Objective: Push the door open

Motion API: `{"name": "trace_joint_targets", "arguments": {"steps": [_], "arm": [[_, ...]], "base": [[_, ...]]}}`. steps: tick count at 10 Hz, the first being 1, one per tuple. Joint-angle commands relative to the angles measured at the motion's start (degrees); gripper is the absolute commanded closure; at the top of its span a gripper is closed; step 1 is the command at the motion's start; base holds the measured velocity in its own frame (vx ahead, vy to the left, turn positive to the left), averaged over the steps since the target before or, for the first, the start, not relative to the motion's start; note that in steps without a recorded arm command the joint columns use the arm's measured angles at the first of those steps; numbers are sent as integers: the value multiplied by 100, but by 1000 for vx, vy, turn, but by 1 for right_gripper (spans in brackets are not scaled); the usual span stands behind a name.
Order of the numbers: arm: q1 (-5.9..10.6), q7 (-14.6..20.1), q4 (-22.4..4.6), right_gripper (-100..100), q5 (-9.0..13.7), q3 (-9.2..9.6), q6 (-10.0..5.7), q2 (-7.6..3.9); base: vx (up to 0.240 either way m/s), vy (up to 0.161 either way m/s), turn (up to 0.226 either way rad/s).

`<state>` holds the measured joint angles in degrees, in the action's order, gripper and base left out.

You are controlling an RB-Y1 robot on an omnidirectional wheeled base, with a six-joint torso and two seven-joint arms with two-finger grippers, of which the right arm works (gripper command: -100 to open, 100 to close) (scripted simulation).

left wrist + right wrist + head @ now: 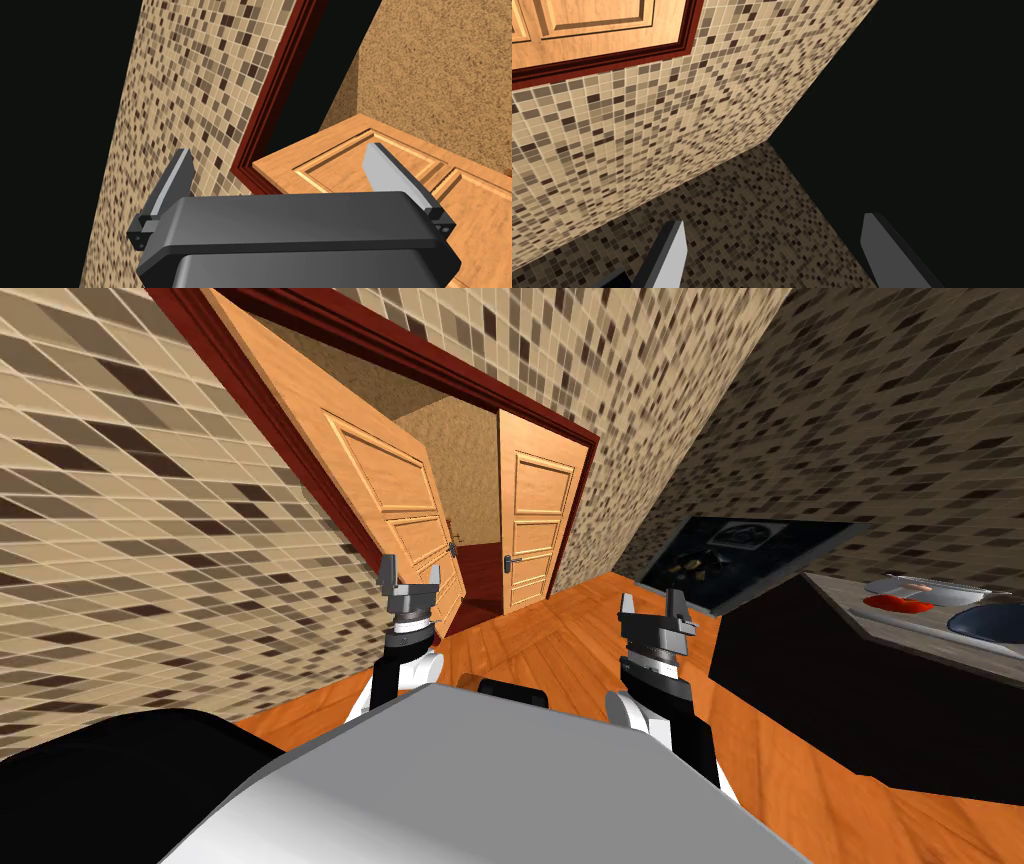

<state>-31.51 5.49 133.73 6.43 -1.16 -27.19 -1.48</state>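
Note:
A double wooden door fills a dark red frame (300, 458) in the tiled wall. Its left leaf (385, 493) is swung partly inward, leaving a gap to the right leaf (535, 523), which stands in the frame and has a dark handle (510, 561). My left gripper (410, 578) is open, raised just in front of the left leaf's lower edge. The left wrist view has that leaf (350, 160) beyond the fingertips, beside the frame (272, 100). My right gripper (655, 610) is open, held over the floor right of the doorway.
A dark counter (860, 688) stands on the right with a light top (930, 623) carrying a red item and a dark bowl. A dark panel (740, 543) leans at the right wall. Orange wooden floor (560, 638) leads to the doorway.

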Motion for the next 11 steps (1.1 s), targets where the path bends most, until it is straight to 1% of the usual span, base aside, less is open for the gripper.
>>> {"name": "trace_joint_targets", "arguments": {"steps": [1,3,7,11], "arm": [[2,35,-82,-100,-75,75,11,-39],[5,88,-210,-100,-192,192,29,-95],[13,235,-559,-100,-511,511,77,-227],[23,408,-971,-100,-888,887,133,-359]], "base": [[220,24,-1],[226,-7,32],[219,10,23],[201,10,31]]}}
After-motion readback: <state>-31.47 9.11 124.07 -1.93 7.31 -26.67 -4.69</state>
